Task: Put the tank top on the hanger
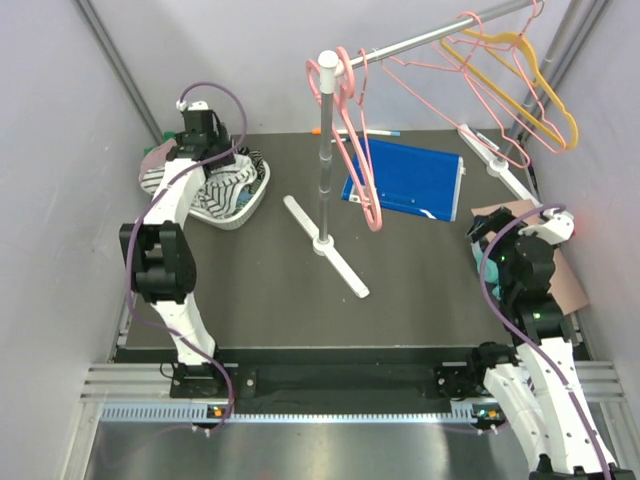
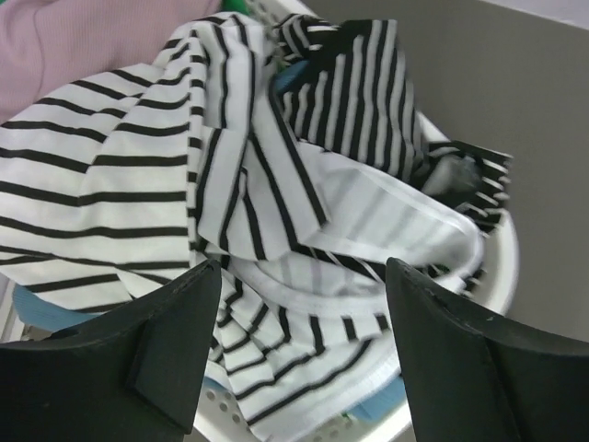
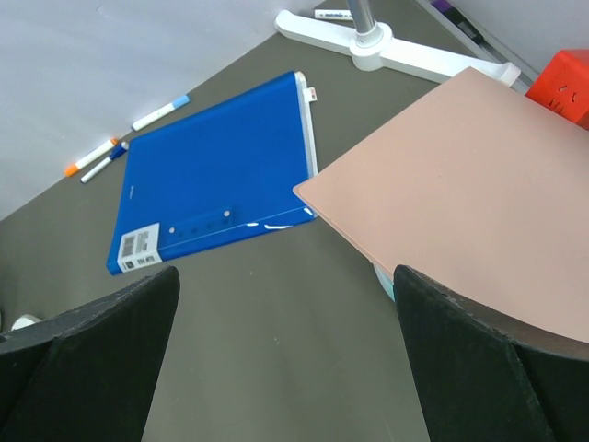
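While the left gripper [image 2: 299, 281] is hovering over the white basket [image 2: 502, 267] at the upper left of the overhead view, we are seeing its two dark fingers [image 2: 175, 341] standing well apart, with nothing pinched between them; we cannot tell whether their tips are touching the cloth. The tank top [image 2: 110, 193] is lying crumpled on top of the pile in that basket, filling the left and centre of the left wrist view. The darker striped garment [image 2: 359, 83] is lying just beside it towards the upper right, and a pink cloth [image 2: 64, 37] is showing in the upper left corner. The hanger [image 1: 510, 155] is hanging from the metal rail [image 1: 420, 40] at the upper right of the overhead view, among other pink hangers and a yellow one [image 1: 545, 95], well apart from the basket. The right gripper [image 3: 285, 276] is waiting at the right edge of the table [image 1: 400, 270] with its jaws spread wide and holding nothing. Below it are lying a tan board [image 3: 460, 193] and a blue folder [image 3: 216, 189].
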Motion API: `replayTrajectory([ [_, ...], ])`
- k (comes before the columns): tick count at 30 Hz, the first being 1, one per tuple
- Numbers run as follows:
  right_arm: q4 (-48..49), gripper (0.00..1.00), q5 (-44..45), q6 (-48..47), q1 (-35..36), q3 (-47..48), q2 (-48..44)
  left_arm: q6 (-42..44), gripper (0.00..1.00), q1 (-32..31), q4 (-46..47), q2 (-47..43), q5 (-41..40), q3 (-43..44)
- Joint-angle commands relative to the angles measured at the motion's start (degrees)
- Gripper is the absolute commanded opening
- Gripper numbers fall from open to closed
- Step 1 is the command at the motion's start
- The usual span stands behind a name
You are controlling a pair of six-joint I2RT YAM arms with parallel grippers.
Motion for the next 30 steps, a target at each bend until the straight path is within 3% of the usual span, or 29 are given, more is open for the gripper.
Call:
replayTrajectory([
  [1, -0.8, 1.0, 0.0, 0.0, 0.3, 0.9, 0.3, -0.2, 0.76, 2.4, -1.2, 2.8, -7.1, 6.0],
  [8, -0.8, 1.0, -0.6, -0.7, 0.3, 1.2, 1.6, 0.3, 0.77, 4.3, -1.7, 7.4, -11.2, 6.7],
  [16, 0.9, 1.0, -2.1, -0.4, 0.2, 1.4, 4.1, -1.1, 0.75, 5.8, 0.1, 10.9, -4.0, 6.8],
  [18, 0.9, 1.0, -2.4, -0.4, 0.3, 1.7, 4.7, -1.5, 0.65, 5.9, 0.5, 10.9, -4.4, 6.6],
  [21, 0.7, 1.0, -2.7, -0.5, 0.2, 1.9, 4.7, -1.8, 0.4, 5.9, 1.2, 10.4, -5.1, 6.6],
  [23, 0.6, 1.0, -2.7, -0.5, 0.3, 1.9, 4.7, -1.6, 0.17, 5.9, 1.8, 9.7, -5.2, 6.3],
  [24, 0.5, 1.0, -2.8, -0.6, 0.3, 1.9, 4.6, -1.5, 0.12, 6.0, 1.9, 9.2, -5.4, 6.1],
  [26, 0.4, 1.0, -2.8, -0.7, 0.2, 1.9, 4.4, -1.5, 0.01, 5.9, 2.0, 7.9, -5.8, 5.9],
  [30, 0.3, 1.0, -2.9, -1.6, 0.3, 2.0, 4.0, -1.3, 0.0, 5.9, 2.2, 3.8, -6.0, 5.0],
])
